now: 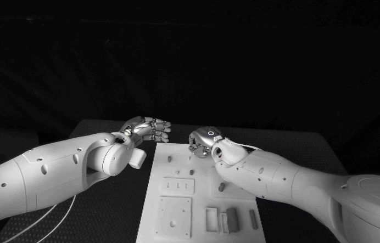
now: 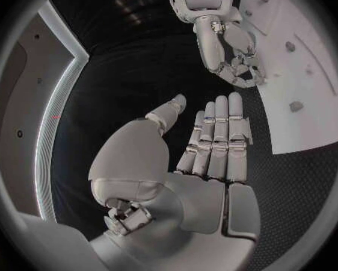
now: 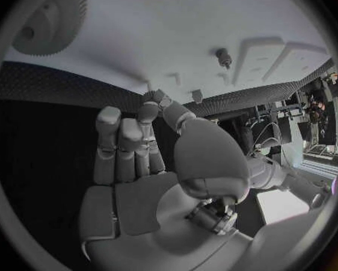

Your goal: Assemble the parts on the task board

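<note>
Two hands: left hand flat and empty, right hand curled around a small part.

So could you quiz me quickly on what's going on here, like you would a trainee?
1. True or false: the left hand holds a part.
2. Which hand hovers over the far end of the task board? A: left hand. B: right hand.
3. Fill in: the board lies on a ___ table.
Key: 1 false; 2 B; 3 black.
</note>
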You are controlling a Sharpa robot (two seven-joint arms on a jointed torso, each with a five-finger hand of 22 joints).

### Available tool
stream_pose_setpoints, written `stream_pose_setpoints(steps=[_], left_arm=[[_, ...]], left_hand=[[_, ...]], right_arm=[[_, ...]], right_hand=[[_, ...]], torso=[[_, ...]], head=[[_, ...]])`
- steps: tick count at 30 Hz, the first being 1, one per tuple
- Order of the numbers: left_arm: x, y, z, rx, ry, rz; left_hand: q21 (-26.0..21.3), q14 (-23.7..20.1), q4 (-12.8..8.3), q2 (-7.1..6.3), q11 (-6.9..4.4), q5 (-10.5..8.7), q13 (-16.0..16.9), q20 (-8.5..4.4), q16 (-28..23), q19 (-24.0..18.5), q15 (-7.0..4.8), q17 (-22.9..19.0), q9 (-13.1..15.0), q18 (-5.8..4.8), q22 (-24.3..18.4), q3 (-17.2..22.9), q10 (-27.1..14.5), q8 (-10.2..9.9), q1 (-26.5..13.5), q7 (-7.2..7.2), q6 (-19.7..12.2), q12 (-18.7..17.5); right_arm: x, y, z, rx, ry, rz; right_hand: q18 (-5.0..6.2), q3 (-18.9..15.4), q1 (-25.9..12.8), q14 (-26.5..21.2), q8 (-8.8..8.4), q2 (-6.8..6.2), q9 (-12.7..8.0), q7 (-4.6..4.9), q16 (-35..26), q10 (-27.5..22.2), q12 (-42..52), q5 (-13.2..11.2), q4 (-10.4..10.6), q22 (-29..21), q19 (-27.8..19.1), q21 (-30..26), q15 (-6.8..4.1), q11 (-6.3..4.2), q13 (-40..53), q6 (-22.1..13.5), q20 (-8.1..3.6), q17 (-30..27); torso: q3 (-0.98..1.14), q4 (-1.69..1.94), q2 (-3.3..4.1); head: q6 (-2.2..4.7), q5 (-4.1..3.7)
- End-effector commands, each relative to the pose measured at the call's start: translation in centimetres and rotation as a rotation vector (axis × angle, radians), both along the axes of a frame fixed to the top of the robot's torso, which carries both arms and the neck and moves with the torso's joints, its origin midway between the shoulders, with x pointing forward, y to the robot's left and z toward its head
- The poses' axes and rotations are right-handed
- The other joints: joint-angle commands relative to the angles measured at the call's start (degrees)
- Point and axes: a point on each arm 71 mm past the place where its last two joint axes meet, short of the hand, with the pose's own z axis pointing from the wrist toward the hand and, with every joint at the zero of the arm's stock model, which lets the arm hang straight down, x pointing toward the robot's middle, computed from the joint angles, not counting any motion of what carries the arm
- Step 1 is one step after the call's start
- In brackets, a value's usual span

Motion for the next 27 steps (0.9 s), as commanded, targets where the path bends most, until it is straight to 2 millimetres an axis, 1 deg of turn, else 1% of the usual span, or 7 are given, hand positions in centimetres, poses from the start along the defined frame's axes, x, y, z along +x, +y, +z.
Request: stream_pose_setpoints(steps=[1,3,8,15,18,24,27], left_arm=[[0.03,-0.16,0.27,-0.001,-0.018,-0.006],[0.03,-0.16,0.28,-0.001,-0.018,-0.006],[0.04,-0.11,0.33,-0.001,-0.019,-0.005],[0.10,-0.05,0.34,0.000,-0.019,-0.004],[0.12,-0.06,0.33,0.000,-0.019,-0.003],[0.14,-0.06,0.33,0.000,-0.020,-0.003],[0.14,-0.05,0.33,0.000,-0.020,-0.003]], left_hand=[[-0.2,0.1,-0.4,0.01,0.03,0.38,0.1,0.40,-0.3,-0.1,0.16,0.1,-0.1,0.94,0.1,0.0,0.3,0.0,-0.4,0.06,-0.2,-0.4],[-0.2,0.1,-0.5,0.01,0.03,0.38,0.1,0.40,-0.3,-0.1,0.17,0.1,-0.1,0.94,0.1,0.0,0.3,0.0,-0.5,0.06,-0.2,-0.4],[-0.2,0.1,-0.5,0.01,0.03,0.38,0.1,0.41,-0.4,-0.1,0.17,0.2,-0.1,0.95,0.1,0.0,0.3,0.0,-0.5,0.06,-0.2,-0.4],[-0.2,0.1,-0.5,-0.01,0.03,0.38,0.1,0.42,-0.4,-0.1,0.18,0.2,-0.1,0.95,0.1,0.1,0.3,0.0,-0.5,0.06,-0.2,-0.4],[-0.2,0.1,-0.5,-0.01,0.04,0.38,0.1,0.42,-0.4,-0.1,0.18,0.2,-0.1,0.95,0.1,0.1,0.3,0.0,-0.5,0.06,-0.2,-0.4],[-0.3,0.1,-0.6,-0.01,0.04,0.38,0.1,0.43,-0.5,-0.1,0.18,0.3,-0.1,0.96,0.2,0.1,0.3,0.0,-0.6,0.06,-0.2,-0.5],[-0.3,0.1,-0.6,-0.01,0.04,0.38,0.1,0.43,-0.5,-0.1,0.18,0.3,-0.1,0.96,0.2,0.2,0.4,0.0,-0.6,0.06,-0.2,-0.5]], right_arm=[[0.01,-0.28,-0.56,-0.038,0.028,-0.014],[0.01,-0.28,-0.59,-0.040,0.032,-0.014],[0.04,-0.38,-0.71,-0.050,0.045,-0.015],[0.05,-0.68,-0.83,-0.058,0.056,-0.018],[0.00,-0.67,-0.87,-0.060,0.061,-0.015],[-0.05,-0.56,-0.90,-0.061,0.064,-0.011],[-0.04,-0.60,-0.91,-0.061,0.064,-0.012]], right_hand=[[3.52,0.3,0.7,0.2,0.11,-0.06,0.0,0.60,0.3,0.5,-0.4,0.4,-0.1,1.2,0.1,0.2,-0.35,0.04,0.1,0.8,-0.28,0.1],[3.52,0.3,0.7,0.2,0.11,-0.07,0.0,0.60,0.3,0.5,-0.4,0.4,-0.1,1.2,0.1,0.3,-0.35,0.04,0.1,0.8,-0.27,0.1],[3.52,0.4,0.7,0.2,0.09,-0.07,0.0,0.61,0.3,0.5,-0.4,0.4,-0.1,1.2,0.1,0.3,-0.34,0.04,0.1,0.8,-0.26,0.1],[3.52,0.4,0.7,0.2,0.07,-0.11,0.0,0.61,0.3,0.5,-0.5,0.4,-0.1,1.2,0.1,0.3,-0.33,0.05,0.1,0.8,-0.25,0.1],[3.52,0.4,0.7,0.1,0.06,-0.13,0.0,0.62,0.3,0.5,-0.5,0.4,-0.1,1.2,0.1,0.3,-0.33,0.05,0.1,0.8,-0.24,0.1],[3.52,0.4,0.6,0.1,0.05,-0.13,0.0,0.63,0.3,0.6,-0.5,0.4,-0.1,1.2,0.1,0.3,-0.31,0.06,0.1,0.8,-0.22,0.1],[3.52,0.4,0.6,0.1,0.04,-0.12,0.0,0.63,0.3,0.6,-0.5,0.4,-0.1,1.2,0.1,0.3,-0.31,0.06,0.1,0.8,-0.21,0.1]], torso=[[0.00,0.01,0.05],[0.01,0.03,0.08],[-0.05,0.03,0.06],[-0.02,-0.05,0.09],[-0.06,-0.08,0.05],[-0.01,-0.02,0.07],[-0.02,-0.01,0.07]], head=[[-0.06,-0.02],[-0.08,-0.02],[-0.19,-0.04],[-0.32,0.01],[-0.41,0.00],[-0.45,-0.05],[-0.53,-0.03]])
